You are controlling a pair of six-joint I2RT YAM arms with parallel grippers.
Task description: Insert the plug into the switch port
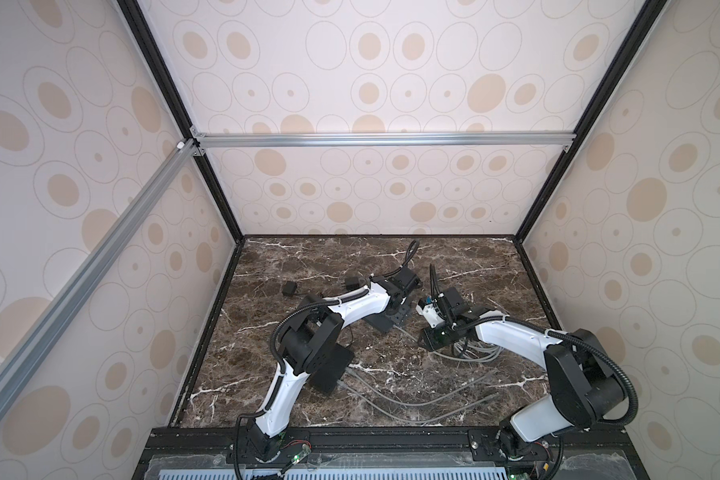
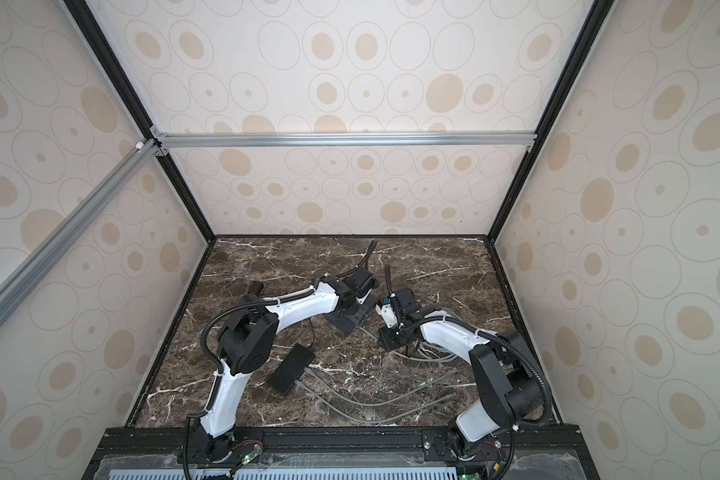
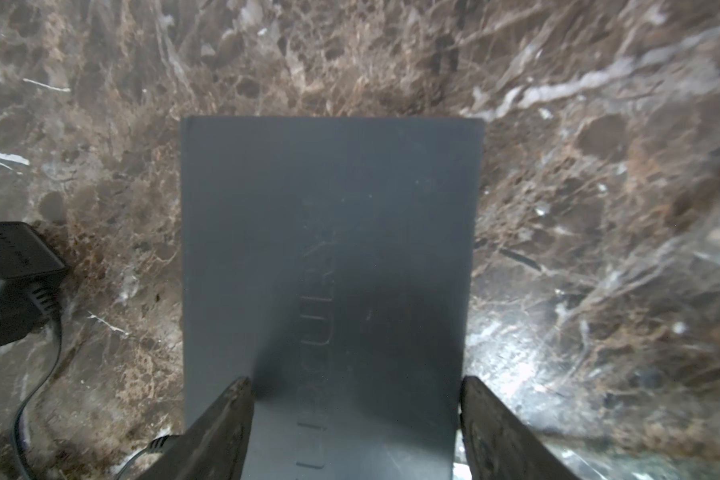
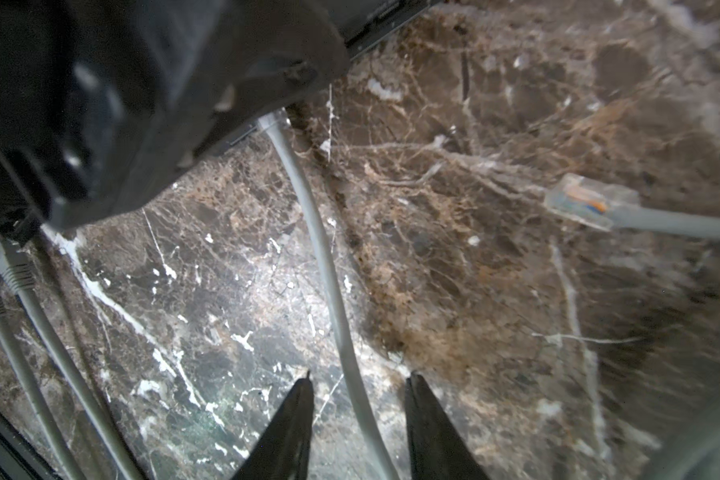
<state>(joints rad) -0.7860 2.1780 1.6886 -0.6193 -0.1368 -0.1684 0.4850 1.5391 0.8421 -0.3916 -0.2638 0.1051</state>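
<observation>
Grey switch fills left wrist view; right wrist shows the plug.

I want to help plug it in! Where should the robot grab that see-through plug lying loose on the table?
Probably the back end of the clear plug, where its grey cable comes out, pinching the two long sides from straight above. It lies flat on the table, so above is the open way in, and the front end stays free to go in.
</observation>
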